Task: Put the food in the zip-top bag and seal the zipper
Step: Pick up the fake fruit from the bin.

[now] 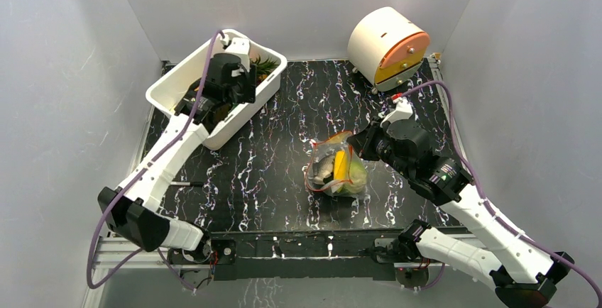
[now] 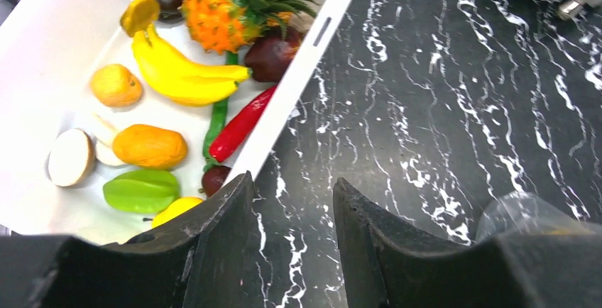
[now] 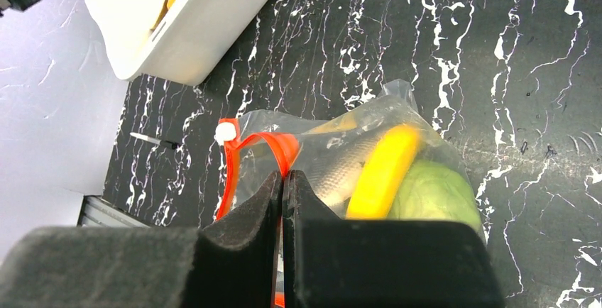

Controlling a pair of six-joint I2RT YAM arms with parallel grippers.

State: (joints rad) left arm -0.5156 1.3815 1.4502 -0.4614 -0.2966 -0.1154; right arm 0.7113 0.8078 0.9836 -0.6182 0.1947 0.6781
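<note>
My left fingers (image 2: 245,191) stand parted with nothing between them. In the left wrist view they hang over the right-hand rim of the white tub (image 2: 312,45), one finger over the tub and the other over the black marbled table (image 2: 461,109). The tub still holds a yellow banana (image 2: 177,74), a pineapple (image 2: 216,6) and a red chili (image 2: 241,123), with several smaller toy pieces along the left side of that frame. In the top view the left fingers (image 1: 241,84) and the tub (image 1: 227,127) sit in the upper left.

My right fingers (image 3: 282,177) are pressed tight together on the zipper (image 3: 263,141). Its red strip curves out from the fingertips toward a small white slider tab (image 3: 226,132) left of centre in the right wrist frame.

The zip-top bag (image 3: 319,127) lies on the table, spreading from the fingers toward the right of that frame. Inside it I see a silvery fish (image 3: 341,169), a yellow piece (image 3: 380,173) and a light-green round fruit (image 3: 433,194), packed side by side. In the top view the bag (image 1: 337,173) lies near the centre of the table, with my right fingers (image 1: 355,148) at its upper right edge. A white drum with an orange face (image 1: 387,45) stands in the upper right.
</note>
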